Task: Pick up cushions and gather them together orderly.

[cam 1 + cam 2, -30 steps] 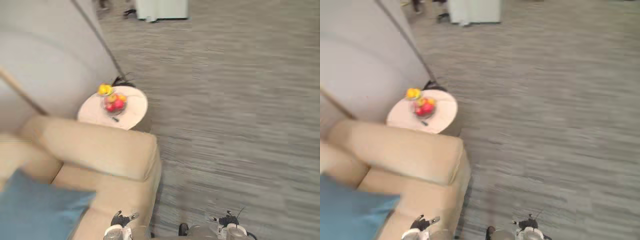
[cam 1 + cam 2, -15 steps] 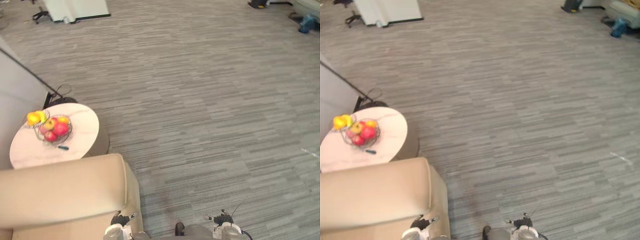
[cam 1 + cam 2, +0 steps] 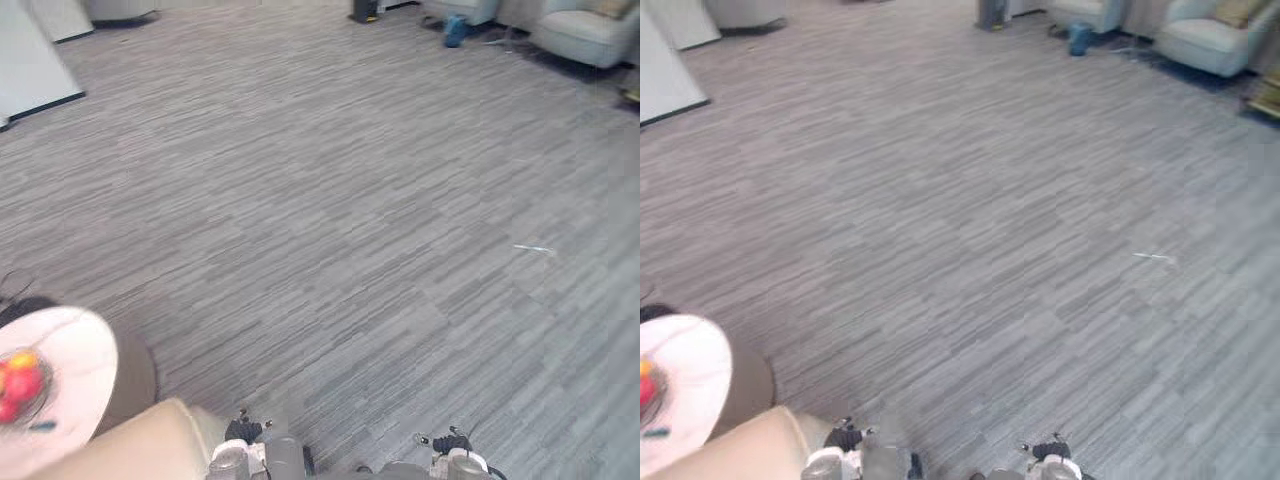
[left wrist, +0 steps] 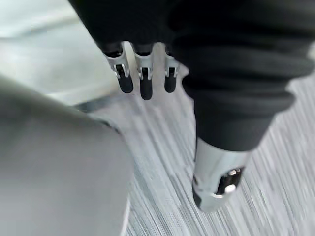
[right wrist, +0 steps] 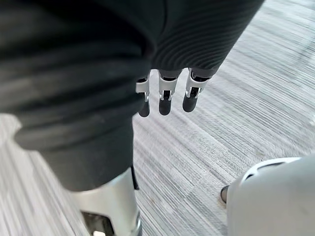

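Note:
My left hand [image 4: 142,78] hangs beside the beige sofa, its fingers straight and its thumb apart, with nothing in it. My right hand [image 5: 167,96] hangs over the grey striped carpet, fingers straight too, and it is empty. The rounded corner of the beige sofa arm [image 3: 130,445] sits at the lower left of the eye views. On a far grey armchair [image 3: 1210,35] at the top right lies a yellowish cushion [image 3: 1238,10].
A round pale side table [image 3: 65,370] with a bowl of red fruit [image 3: 18,385] stands at the left edge, next to the sofa. A small blue thing [image 3: 456,30] lies on the floor near the armchairs. Wide carpet [image 3: 330,200] stretches ahead.
The camera has swung right: the sofa and its blue cushion slid out at the lower left, the side table moved to the left edge, and far armchairs came in.

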You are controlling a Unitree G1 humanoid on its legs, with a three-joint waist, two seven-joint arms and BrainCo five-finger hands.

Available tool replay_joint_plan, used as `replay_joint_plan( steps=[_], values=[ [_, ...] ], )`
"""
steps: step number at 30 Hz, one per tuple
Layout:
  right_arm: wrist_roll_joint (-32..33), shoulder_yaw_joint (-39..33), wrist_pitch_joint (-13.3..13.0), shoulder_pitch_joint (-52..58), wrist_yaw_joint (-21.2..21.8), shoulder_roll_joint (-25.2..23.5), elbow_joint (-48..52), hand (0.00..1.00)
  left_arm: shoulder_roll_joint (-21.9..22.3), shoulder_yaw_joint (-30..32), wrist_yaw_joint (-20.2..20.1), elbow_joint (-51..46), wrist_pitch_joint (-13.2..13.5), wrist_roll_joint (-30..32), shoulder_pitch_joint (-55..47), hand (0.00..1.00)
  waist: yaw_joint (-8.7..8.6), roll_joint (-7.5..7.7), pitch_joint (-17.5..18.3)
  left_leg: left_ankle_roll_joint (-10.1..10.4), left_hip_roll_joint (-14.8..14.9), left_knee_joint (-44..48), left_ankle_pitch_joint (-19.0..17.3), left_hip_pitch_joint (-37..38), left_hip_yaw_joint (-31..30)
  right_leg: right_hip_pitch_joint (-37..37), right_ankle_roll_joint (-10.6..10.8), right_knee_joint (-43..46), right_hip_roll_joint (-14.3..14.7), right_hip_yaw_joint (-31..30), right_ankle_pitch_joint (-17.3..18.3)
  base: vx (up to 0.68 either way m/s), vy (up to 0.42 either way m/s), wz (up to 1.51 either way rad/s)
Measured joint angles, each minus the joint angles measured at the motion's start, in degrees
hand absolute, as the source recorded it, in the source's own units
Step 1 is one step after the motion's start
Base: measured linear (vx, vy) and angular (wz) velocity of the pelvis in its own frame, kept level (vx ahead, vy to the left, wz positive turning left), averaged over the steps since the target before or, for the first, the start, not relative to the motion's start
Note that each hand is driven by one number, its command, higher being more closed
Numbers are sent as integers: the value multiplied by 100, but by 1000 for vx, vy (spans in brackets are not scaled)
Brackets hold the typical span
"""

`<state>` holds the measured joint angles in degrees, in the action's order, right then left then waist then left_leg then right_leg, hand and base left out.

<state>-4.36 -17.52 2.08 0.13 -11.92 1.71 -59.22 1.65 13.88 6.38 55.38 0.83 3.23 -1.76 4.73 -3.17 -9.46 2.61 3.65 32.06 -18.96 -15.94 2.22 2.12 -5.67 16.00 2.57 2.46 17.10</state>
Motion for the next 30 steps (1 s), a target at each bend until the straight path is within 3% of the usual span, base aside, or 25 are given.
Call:
replay_joint_plan(
  steps=[1, 2, 5, 6, 9, 10, 11, 13, 15, 16, 17, 18, 19, 20, 21, 23, 24, 25, 27, 30],
  values=[
    [2, 1, 12, 2, -8, 1, 2, 0, 2, 0, 1, -10, 1, 0, 1, 0, 13, 1, 0, 41, -22, -278, 111, -11, -142, 0, 56, 23, 1, -127, 34, 265, 201, -111],
    [7, 4, 25, 32, -31, -18, 5, 0, -15, 3, 1, -11, -3, 1, 2, 0, 66, 11, 39, 30, -48, -428, 588, 95, -139, 5, 200, 115, -24, -377, 140, 301, 212, -95],
    [7, -40, 50, 233, -39, -196, 214, 0, -146, 19, 8, -5, -16, 0, 3, 0, 115, 330, 236, -237, -256, -588, 422, 268, 369, -39, 512, 291, -407, -518, 260, 430, 235, -64],
    [-3, -44, 50, 279, -32, -200, 224, 0, -151, 31, 15, -10, -19, 1, 11, 0, 159, 344, 244, -311, -291, -647, 355, 408, 501, -95, 629, 516, -509, -454, 282, 411, 191, -73],
    [-20, -50, 62, 215, 17, -189, 268, 0, -153, -133, 31, 41, -72, -4, -18, 0, 166, 318, 250, -442, -442, -1213, 242, 1228, 917, -779, 1608, 2431, -952, 19, 106, 380, 168, -68],
    [-23, -66, 66, 214, 47, -187, 337, 0, -165, -246, 38, 54, -86, -4, -3, 0, 136, 301, 254, -446, -441, -1371, 239, 1492, 988, -1017, 1733, 3053, -1142, 310, 28, 428, 93, -30],
    [-25, -120, 60, 189, 74, -173, 365, 0, -185, -398, 56, 103, -103, -5, 37, 0, 126, 236, 251, -444, -406, -1581, 240, 1808, 1005, -1169, 1526, 3428, -1423, 895, 87, 358, 39, -30],
    [-28, -254, 66, 61, 82, -132, 295, 0, -198, -575, 71, 168, -121, -6, 50, 0, 98, 99, 184, -434, -213, -1971, 246, 2346, 1164, -1315, 1051, 3383, -1717, 1820, 350, 350, -16, -46],
    [-44, -244, 25, -109, 91, -91, 192, 0, -283, -717, 76, 240, -118, -4, 76, 0, -7, 57, 169, -426, 49, -2160, 250, 2591, 1294, -1718, 857, 2754, -1707, 2399, 336, 377, -112, -46],
    [-69, -239, 28, -202, 94, -59, 168, 0, -343, -813, 76, 295, -118, -2, 110, 0, -63, 45, 152, -425, 168, -2230, 251, 2655, 1338, -2015, 755, 2273, -1597, 2478, 143, 360, -166, -36],
    [-77, -237, 29, -252, 94, -15, 125, 0, -417, -958, 70, 400, -114, 1, 106, 0, -146, 75, 117, -287, 236, -2349, 313, 2824, 1417, -2254, 712, 1372, -1387, 2397, -453, 383, -176, -32],
    [-77, -230, 28, -233, 94, 6, 65, 0, -439, -1018, 68, 422, -116, 2, 107, 0, -160, 109, 111, -237, 194, -2398, 330, 2910, 1432, -2280, 649, 918, -1283, 2311, -836, 437, -195, -31],
    [-50, -239, 3, -187, 101, 14, -28, 0, -501, -1043, 56, 425, -104, -1, 59, 0, -169, 266, 128, -161, 127, -2379, 316, 3077, 1388, -2309, 424, 452, -1195, 2099, -1427, 511, -257, -15],
    [-19, -246, -2, -196, 122, 112, -30, 0, -464, -1039, 67, 515, -110, 7, 79, 0, -222, 244, 101, 27, 165, -2262, 222, 3234, 1176, -2321, 158, 692, -1100, 1898, -1646, 614, -311, -24],
    [-76, -220, 12, -259, 124, 311, -42, 0, -374, -1054, 35, 535, -100, 27, 109, 0, -244, 19, 164, 89, 401, -1872, 245, 3099, 1038, -2295, 86, 784, -927, 1959, -1450, 517, -289, -20],
    [-134, -208, -2, -291, 126, 403, -41, 0, -246, -1042, 32, 496, -76, 72, 131, 0, -242, -214, 144, 310, 707, -376, 466, 2439, 760, -2140, 29, 636, -661, 1976, -1194, 490, -264, -33],
    [-130, -194, 16, -286, 122, 388, -56, 0, -194, -1026, -7, 497, -88, 96, 124, 0, -236, -342, 51, 276, 936, 869, 977, 1942, 521, -1830, -36, 440, -474, 1959, -1080, 497, -222, -28],
    [-73, -213, 22, -291, 113, 357, -50, 0, -188, -983, -32, 452, -78, 105, 137, 0, -231, -366, -2, 281, 1071, 1614, 982, 1630, 464, -1576, -71, 325, -356, 1949, -1005, 497, -173, -24],
    [-22, -140, 21, -241, 76, 215, -66, 0, -280, -922, -45, 282, -43, 186, 162, 0, -220, -163, -206, 233, 1175, 2779, 672, 984, 635, -693, -83, -27, -286, 1873, -758, 473, -154, -8],
    [51, -145, 21, -228, 54, 121, -80, 0, -316, -931, -48, 94, 7, 235, 163, 0, -157, -55, -216, 76, 1054, 2194, 458, 264, 1057, -35, 32, -533, -274, 1799, -699, 424, -134, -6]
  ],
)
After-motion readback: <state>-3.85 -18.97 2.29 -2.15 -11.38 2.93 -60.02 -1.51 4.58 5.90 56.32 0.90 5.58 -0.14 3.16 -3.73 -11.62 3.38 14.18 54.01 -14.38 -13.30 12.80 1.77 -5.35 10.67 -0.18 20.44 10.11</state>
